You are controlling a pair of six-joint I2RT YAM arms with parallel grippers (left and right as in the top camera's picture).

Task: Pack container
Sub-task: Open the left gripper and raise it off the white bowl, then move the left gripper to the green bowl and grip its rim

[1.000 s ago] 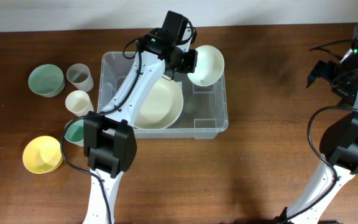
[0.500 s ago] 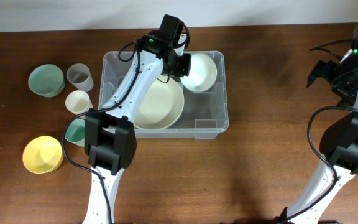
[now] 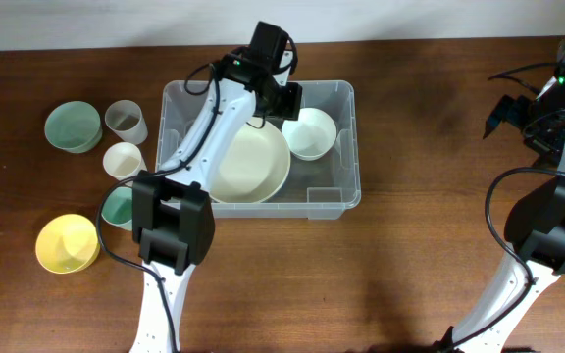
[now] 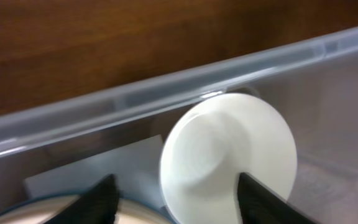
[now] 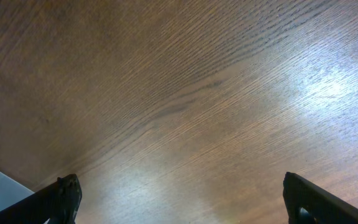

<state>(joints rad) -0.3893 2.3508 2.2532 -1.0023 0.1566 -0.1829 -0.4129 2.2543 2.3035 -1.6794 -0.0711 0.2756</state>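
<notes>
Container (image 3: 333, 192) is sitting near the middle of the wooden table (image 3: 420, 255), its long sides running left to right in the overhead view. Inside it a large cream bowl (image 3: 253, 169) is lying mouth up and filling the left part, and a small white bowl (image 3: 310, 133) is resting just beside it toward the far right corner, also mouth up; whether the two rims are touching is hard to tell. Left gripper (image 4: 179, 202) is hovering over the far side of the container with its jaws standing apart, and the wrist view is showing the small white bowl below and between the dark fingers (image 4: 104, 198), with nothing clamped. Right gripper (image 5: 182, 199) is hanging well apart from the container over bare wood at the table's right end, its jaws spread wide and holding nothing. Left of the container, on the table, a green bowl (image 3: 73, 126), a clear cup (image 3: 126, 121), a cream cup (image 3: 125, 160), a green cup (image 3: 117, 207) partly hidden by the left arm, and a yellow bowl (image 3: 66, 243) are standing
</notes>
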